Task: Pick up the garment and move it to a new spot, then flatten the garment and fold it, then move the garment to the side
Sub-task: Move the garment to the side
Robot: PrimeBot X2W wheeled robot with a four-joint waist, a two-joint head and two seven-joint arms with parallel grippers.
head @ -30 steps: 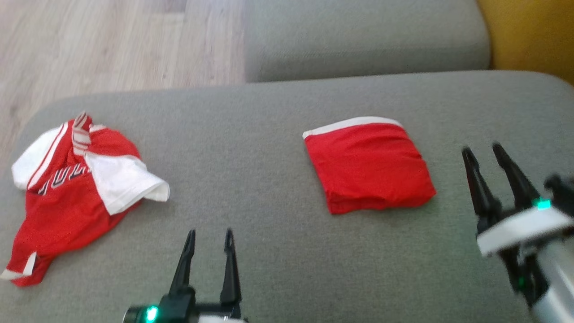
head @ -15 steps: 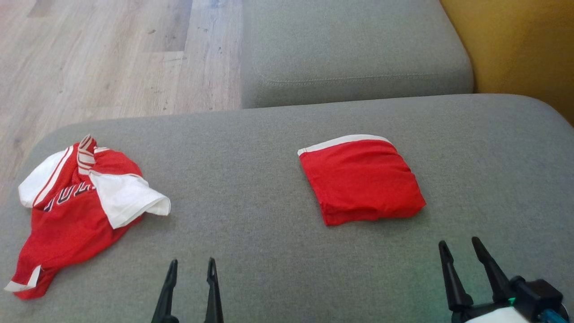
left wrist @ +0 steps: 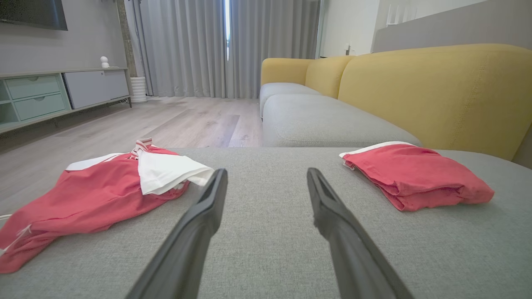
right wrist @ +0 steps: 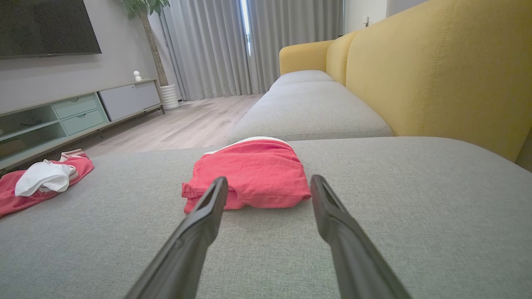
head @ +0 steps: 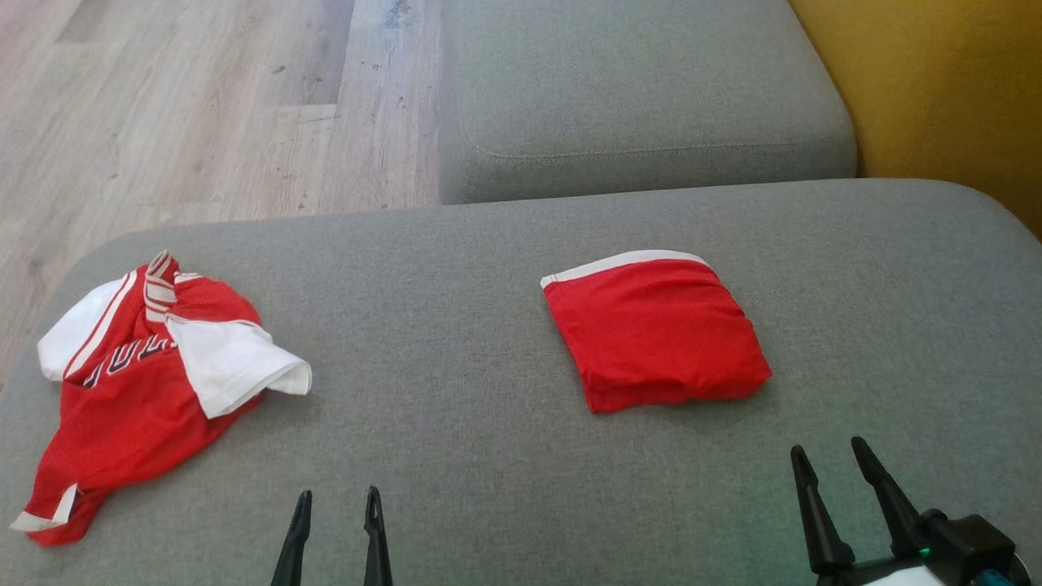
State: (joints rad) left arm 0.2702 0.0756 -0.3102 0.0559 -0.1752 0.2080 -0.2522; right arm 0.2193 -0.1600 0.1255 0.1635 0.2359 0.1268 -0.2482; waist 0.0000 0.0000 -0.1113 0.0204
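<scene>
Big grey fabric sofa cushion [head: 488, 472] carries everything here. The crumpled red-and-white mesh jersey [head: 122, 407] lies near its left end. The folded red cloth square with a white edge [head: 655, 342] sits right of centre, well apart from it. Left pincer [head: 338, 491] and right pincer [head: 826, 445] hover at the near side, fingers spread apart, holding nothing.

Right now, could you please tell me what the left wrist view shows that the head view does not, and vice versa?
Of the two, the left wrist view adds grey curtains and a cabinet with pale green drawers across the room. The head view adds the open right gripper and dark lettering on the crumpled red-and-white jersey. Both share that jersey, the folded red garment, the grey cushion, the wooden floor and the open left gripper.
</scene>
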